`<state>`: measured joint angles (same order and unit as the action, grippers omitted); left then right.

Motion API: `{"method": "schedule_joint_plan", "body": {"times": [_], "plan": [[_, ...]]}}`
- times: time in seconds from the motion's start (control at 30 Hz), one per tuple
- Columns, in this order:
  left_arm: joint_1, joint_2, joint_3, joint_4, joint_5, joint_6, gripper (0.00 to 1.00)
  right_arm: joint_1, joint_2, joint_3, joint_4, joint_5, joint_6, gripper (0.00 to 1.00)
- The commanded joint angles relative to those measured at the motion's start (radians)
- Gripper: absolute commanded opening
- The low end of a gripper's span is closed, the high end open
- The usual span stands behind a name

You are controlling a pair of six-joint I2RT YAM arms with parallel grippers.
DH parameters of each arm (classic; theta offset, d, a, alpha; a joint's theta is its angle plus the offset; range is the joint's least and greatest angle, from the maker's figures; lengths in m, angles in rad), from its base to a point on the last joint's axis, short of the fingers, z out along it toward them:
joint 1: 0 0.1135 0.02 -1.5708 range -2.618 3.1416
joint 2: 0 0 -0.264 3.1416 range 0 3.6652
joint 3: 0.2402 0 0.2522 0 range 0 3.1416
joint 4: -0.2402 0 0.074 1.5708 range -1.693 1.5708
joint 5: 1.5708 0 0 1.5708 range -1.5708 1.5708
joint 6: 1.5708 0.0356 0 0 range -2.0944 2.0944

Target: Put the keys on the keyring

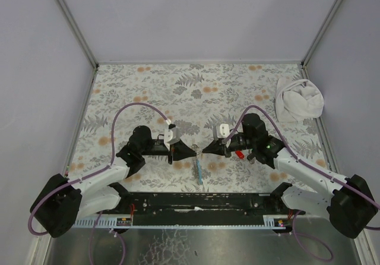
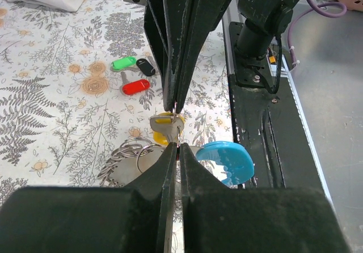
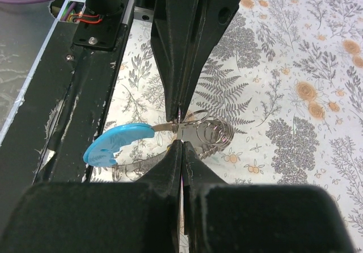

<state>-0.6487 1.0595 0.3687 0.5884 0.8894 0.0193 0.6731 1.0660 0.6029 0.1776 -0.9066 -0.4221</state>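
Meeting tip to tip at mid-frame, the clenched left tool (image 2: 179, 151) and equally clenched right tool (image 3: 181, 145) seem to steady the keyring (image 3: 212, 133) for threading the tan-yellow key (image 2: 163, 129) between them.

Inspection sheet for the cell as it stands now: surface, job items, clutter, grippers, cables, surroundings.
Surface: floral-print table, flat.
Job's things: keyring between the gripper tips, yellow key at it; red key, green key, black key loose on the table.
Clutter: white cloth, far right corner.
Grippers: left gripper and right gripper shut, tips nearly meeting at the keyring; grip unclear.
Cables: purple cables arch over both arms.
Surroundings: grey walls; metal frame strips, grey floor, black rail with circuit boards along the front edge.
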Motion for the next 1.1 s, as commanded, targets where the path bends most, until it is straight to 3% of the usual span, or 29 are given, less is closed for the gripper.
{"method": "schedule_joint_plan", "body": {"times": [0.0,1.07], "plan": [[0.004,0.001,0.014,0.024,0.041,0.028,0.0,0.005,-0.009,0.037,-0.026,0.012,-0.028,0.0],[0.011,0.01,0.012,0.054,0.045,0.004,0.0,0.005,0.021,0.037,0.014,-0.076,-0.01,0.0]]}}
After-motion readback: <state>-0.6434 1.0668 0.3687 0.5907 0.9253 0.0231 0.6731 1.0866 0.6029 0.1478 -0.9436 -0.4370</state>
